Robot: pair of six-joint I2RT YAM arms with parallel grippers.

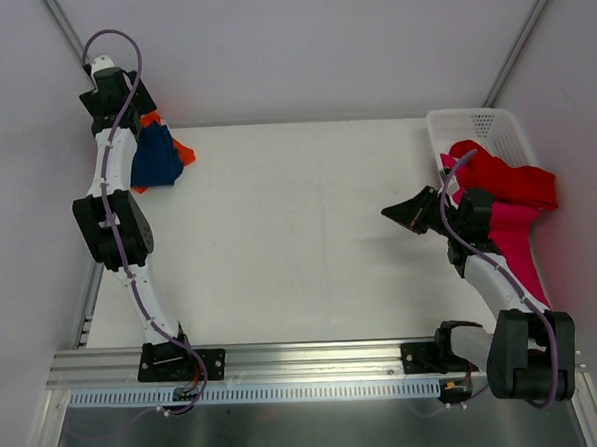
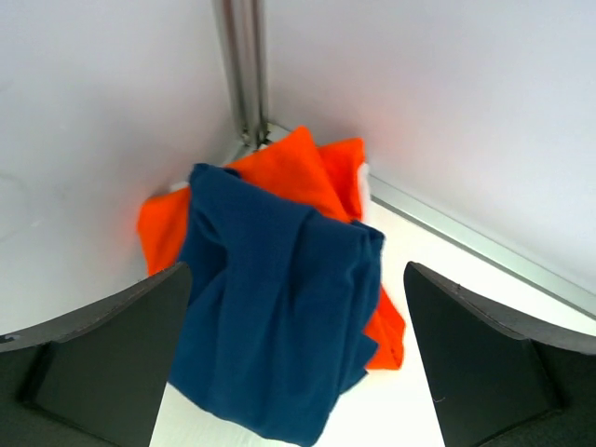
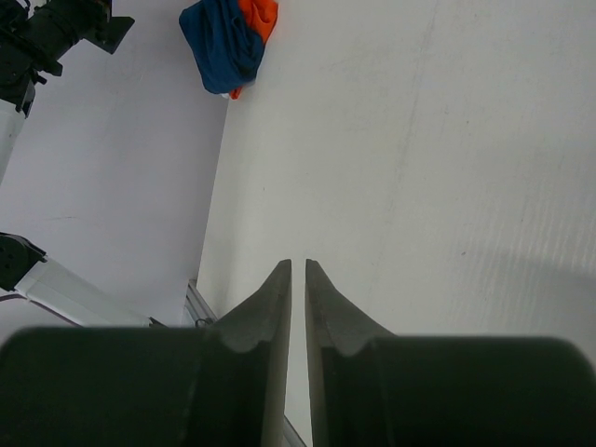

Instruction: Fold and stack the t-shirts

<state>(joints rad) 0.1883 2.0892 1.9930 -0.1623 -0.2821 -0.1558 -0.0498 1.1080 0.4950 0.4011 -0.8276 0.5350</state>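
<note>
In the far left corner of the table (image 1: 300,243) a navy blue t-shirt (image 1: 158,159) (image 2: 279,307) lies crumpled on top of an orange t-shirt (image 1: 182,149) (image 2: 307,177). My left gripper (image 1: 138,114) (image 2: 296,270) hovers over this pile, open, its fingers either side of the navy cloth and holding nothing. At the right, a red t-shirt (image 1: 506,178) spills out of the white basket (image 1: 473,122), with a magenta-pink t-shirt (image 1: 515,237) hanging below it. My right gripper (image 1: 390,213) (image 3: 298,265) points left over bare table, shut and empty.
The right wrist view shows the navy tee (image 3: 219,47) and orange tee (image 3: 264,14) far off, beside the left arm (image 3: 56,28). White walls close in the table behind and on both sides. The mesh basket stands at the back right corner.
</note>
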